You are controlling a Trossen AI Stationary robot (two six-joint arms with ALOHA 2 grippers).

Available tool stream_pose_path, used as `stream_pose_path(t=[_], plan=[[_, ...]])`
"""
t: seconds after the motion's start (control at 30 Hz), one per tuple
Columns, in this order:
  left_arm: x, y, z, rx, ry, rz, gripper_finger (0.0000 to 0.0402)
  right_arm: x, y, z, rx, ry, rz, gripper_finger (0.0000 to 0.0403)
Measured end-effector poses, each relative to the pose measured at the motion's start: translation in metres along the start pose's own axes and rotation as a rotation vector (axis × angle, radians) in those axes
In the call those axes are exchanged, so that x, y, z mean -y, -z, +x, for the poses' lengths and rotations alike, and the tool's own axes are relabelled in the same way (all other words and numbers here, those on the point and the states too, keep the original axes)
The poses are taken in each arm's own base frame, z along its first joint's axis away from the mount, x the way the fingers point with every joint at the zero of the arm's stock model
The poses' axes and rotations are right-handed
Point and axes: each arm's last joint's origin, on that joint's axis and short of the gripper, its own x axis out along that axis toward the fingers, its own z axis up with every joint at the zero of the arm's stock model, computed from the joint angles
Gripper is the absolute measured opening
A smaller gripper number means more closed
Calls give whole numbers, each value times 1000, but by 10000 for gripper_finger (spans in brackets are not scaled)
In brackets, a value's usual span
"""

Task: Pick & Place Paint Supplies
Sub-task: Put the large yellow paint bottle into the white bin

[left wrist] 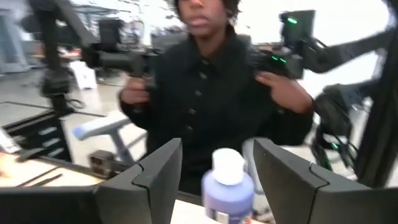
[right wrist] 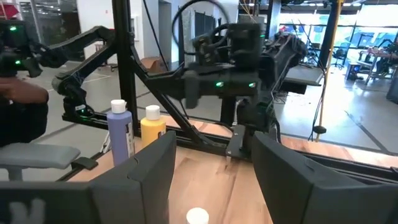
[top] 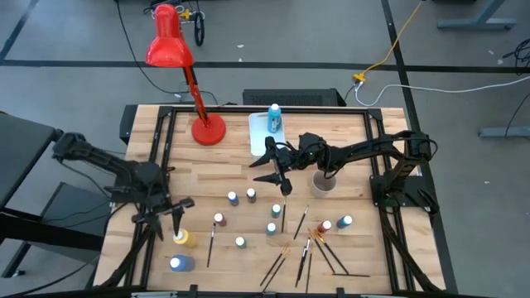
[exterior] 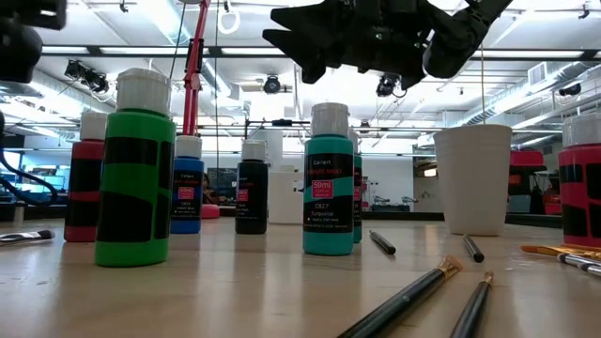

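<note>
Left gripper (top: 166, 217) stands half open, a lavender-blue bottle (left wrist: 228, 186) centred just ahead between its fingers; advance level, then close below the white cap.

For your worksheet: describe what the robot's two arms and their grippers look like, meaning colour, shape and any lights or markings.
Both arms are dark, near-black, jointed segments. The left gripper and right gripper each end in two flat, angular dark fingers. Small green indicator lights glow on the left arm's housing, seen from the right wrist view.

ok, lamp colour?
Red: the lamp, shade and base alike. Shows best in the high view.
</note>
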Motion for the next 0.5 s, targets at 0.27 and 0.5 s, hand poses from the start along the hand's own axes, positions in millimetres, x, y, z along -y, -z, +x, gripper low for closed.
stream_pose_path(t=[0.27, 0.5], plan=[[-7, 20, 15, -142, -161, -49, 208, 0, 0, 1, -2, 57, 0, 210], [-9, 29, 20, -194, -145, -92, 208, 0, 0, 1, -2, 56, -1, 210]])
